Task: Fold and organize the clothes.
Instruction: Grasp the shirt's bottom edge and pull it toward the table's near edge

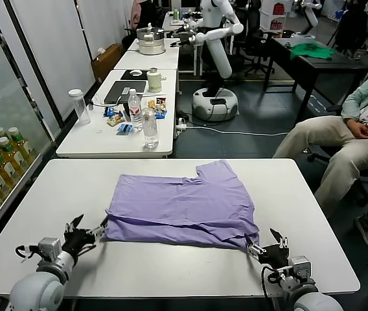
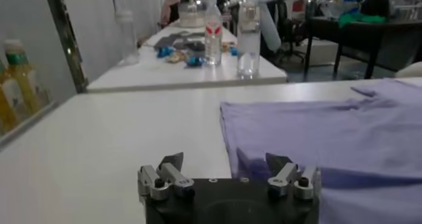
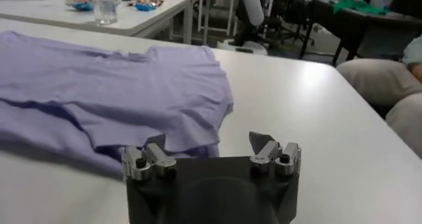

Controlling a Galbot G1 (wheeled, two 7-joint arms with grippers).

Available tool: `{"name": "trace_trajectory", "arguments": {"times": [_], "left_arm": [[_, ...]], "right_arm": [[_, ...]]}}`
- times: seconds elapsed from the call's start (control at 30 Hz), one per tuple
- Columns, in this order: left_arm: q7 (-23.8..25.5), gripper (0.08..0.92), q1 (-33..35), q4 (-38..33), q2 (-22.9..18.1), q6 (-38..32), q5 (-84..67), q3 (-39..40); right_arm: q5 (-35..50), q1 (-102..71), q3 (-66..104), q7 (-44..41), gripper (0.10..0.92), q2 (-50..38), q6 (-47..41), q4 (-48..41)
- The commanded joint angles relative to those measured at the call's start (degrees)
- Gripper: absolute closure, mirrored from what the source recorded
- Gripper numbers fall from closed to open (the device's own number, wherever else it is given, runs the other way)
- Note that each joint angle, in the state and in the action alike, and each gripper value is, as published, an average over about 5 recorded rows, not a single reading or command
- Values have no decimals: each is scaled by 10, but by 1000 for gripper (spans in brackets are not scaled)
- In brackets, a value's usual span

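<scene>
Centrally on the white table lies the lavender T-shirt, partly folded, a sleeve toward 1 o'clock. At its 8 o'clock corner the left gripper sits just off the hem, fingers spread wide and empty. At 5 o'clock the right gripper is likewise spread, one fingertip meeting the fabric corner.

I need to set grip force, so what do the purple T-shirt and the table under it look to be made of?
The purple T-shirt looks like thin, soft knit fabric with a matte finish: it drapes flat and wrinkles at its folded edges. The table looks like a hard, smooth white laminate or similar board, slightly glossy, since it reflects light in the wrist views; the core cannot be told.
</scene>
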Motion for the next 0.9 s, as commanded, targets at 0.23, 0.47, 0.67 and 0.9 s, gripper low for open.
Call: {"name": "trace_trajectory", "arguments": {"times": [0.23, 0.47, 0.67, 0.9], "left_arm": [[-13, 216, 21, 8, -20, 48, 12, 10], [-14, 415, 19, 15, -27, 45, 12, 17], [-13, 589, 17, -2, -39, 39, 10, 21], [-27, 788, 65, -113, -23, 42, -24, -5]], "right_arm": [[33, -13, -10, 5, 327, 8, -5, -15], [39, -8, -13, 3, 534, 9, -1, -19], [39, -8, -14, 2, 707, 12, 4, -9], [45, -57, 25, 7, 886, -17, -10, 99]]}}
